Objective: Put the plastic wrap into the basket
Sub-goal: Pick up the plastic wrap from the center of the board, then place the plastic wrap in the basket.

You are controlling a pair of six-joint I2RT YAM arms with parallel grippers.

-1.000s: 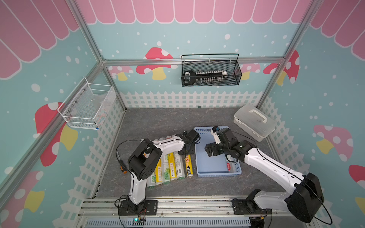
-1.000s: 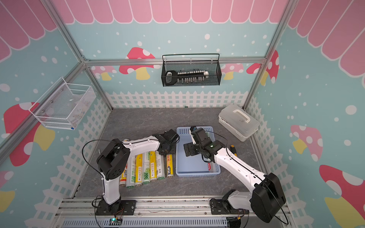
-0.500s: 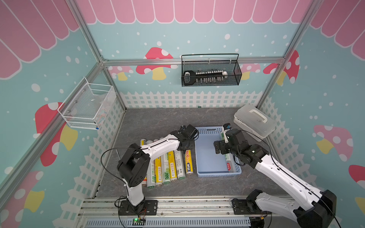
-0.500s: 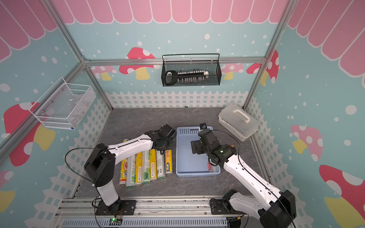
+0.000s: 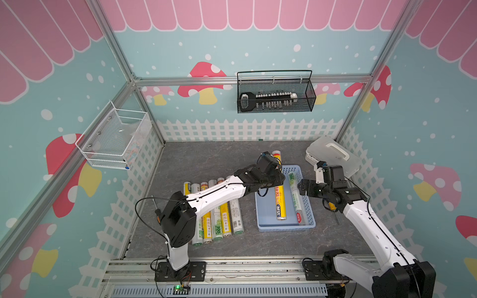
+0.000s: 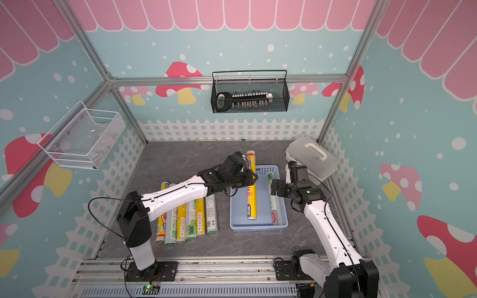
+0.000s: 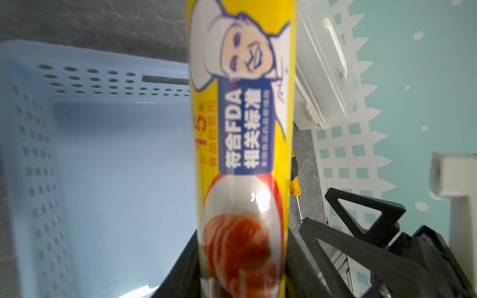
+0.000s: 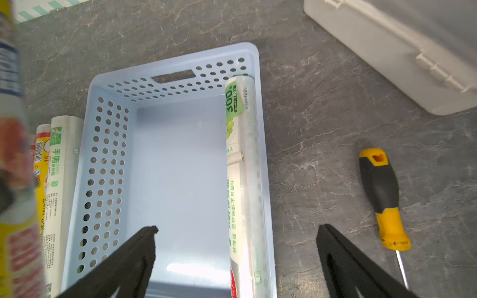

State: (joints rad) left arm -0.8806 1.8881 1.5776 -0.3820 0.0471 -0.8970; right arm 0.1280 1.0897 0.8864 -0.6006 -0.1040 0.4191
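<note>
Over the grey stone-pattern desk [image 5: 206, 160], the left claw [image 5: 276, 180] is pinched around a yellow roll [image 5: 280, 203] of plastic wrap, about midway along its length. It holds the roll lengthwise above the left half of the light-blue basket [image 5: 286, 228], and the roll's far end reaches past the basket's far rim. The left wrist view shows the black fingers [image 7: 322, 252] clamped on either side of the printed sleeve, with the basket's bare floor beneath.

A white-green roll [image 5: 295, 198] already lies inside the basket, flat against its right wall. The right claw [image 5: 300, 187] hangs over that side with its jaws spread wide and nothing between them. It is near the left claw but not touching it.

Left of the basket, a row of rolls [image 5: 219, 224] lies side by side on the desk, pointing near to far. The left arm [image 5: 214, 193] stretches across the row and hides its middle.

To the right of the basket a screwdriver [image 8: 382, 196] with a yellow-and-black handle lies on the desk, largely covered by the right arm [image 5: 361, 219] in both top views. A white lidded box [image 5: 333, 157] sits in the far right corner, just behind the right claw.

A black wire basket [image 5: 275, 95] holding a tool set hangs on the far wall, and a white wire basket [image 5: 113, 139] hangs on the left wall. Both are well apart from the work.
</note>
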